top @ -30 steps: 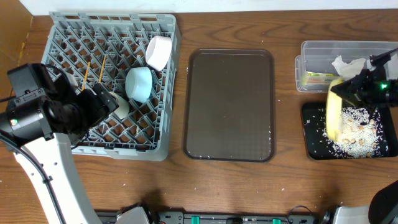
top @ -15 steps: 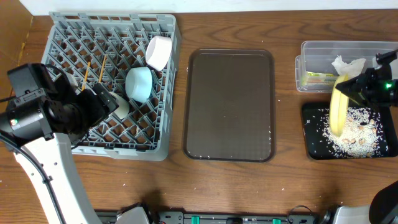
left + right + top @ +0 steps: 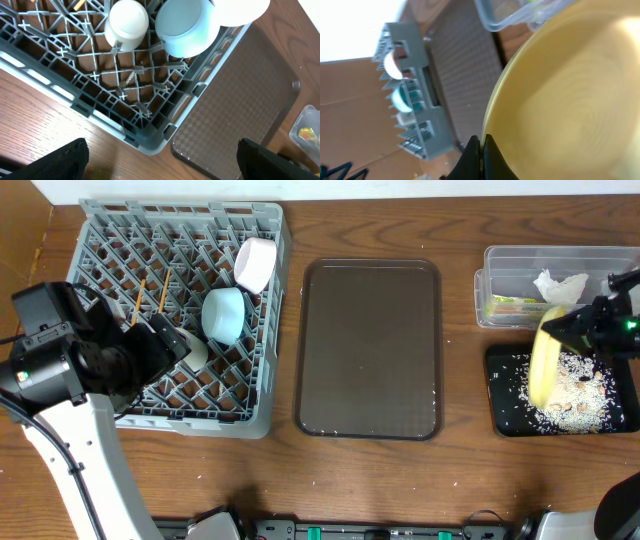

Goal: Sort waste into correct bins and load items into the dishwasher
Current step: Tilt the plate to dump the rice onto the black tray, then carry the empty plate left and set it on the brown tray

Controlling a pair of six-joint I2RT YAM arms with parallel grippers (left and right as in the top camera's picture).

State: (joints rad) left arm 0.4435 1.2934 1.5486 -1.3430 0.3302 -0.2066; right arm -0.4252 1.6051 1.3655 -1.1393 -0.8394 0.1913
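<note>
A brown wooden table [image 3: 460, 480] fills the overhead view, with a pale strip of wall along its far edge; the left arm reaches in over the front left corner of the grey dish rack [image 3: 180, 425], and the left gripper [image 3: 162, 155] hangs above the rack's corner with its fingers spread wide apart and nothing between them; the right arm comes in from the right edge, and the right gripper [image 3: 480, 147] is clamped on the rim of the yellow plate [image 3: 545, 370], which stands steeply on edge over the left part of the black tray [image 3: 497, 425]; whether the plate's lower edge touches the tray cannot be told.

The rack holds the light blue bowl [image 3: 224, 315], the pinkish-white bowl [image 3: 255, 265] just beyond it, the cream cup [image 3: 195, 350] and the wooden chopsticks [image 3: 150, 295] among the pegs; the clear tub [image 3: 485, 290] holds the white tissue [image 3: 560, 283] and the yellow-green wrapper [image 3: 510, 305]; rice scraps [image 3: 585, 390] lie scattered in the black tray; the dark brown tray [image 3: 370, 350] sits between the rack and the bins.

Compared with half a second ago, the plate has turned to show more of its face and the right gripper sits slightly lower and further right; the left arm and the rack's contents have not moved.
</note>
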